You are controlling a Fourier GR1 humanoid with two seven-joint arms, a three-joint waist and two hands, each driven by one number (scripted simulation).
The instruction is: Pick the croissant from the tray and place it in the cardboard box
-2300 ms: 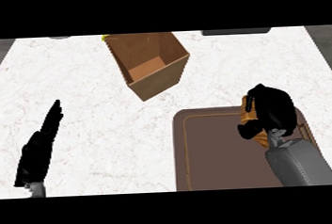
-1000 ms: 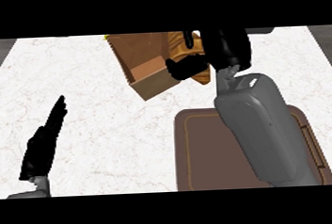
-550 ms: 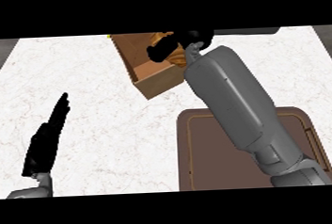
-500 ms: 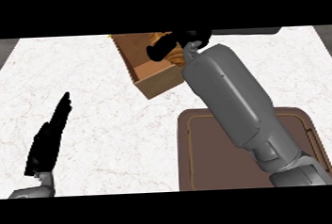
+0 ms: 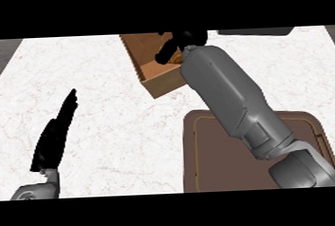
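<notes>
R hand (image 5: 176,42): over box (image 5: 146,63), fingers open, croissant (image 5: 173,59) let go into box
L hand (image 5: 56,134): flat, resting, counter's left
Croissant: prob. light, flaky, crushable; hold mid-body
Tray (image 5: 204,156): bare

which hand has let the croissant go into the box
The right hand. It is already over the open cardboard box, open, with the croissant released below it. The left hand rests open at the counter's left side, far from the box and holding nothing.
</notes>
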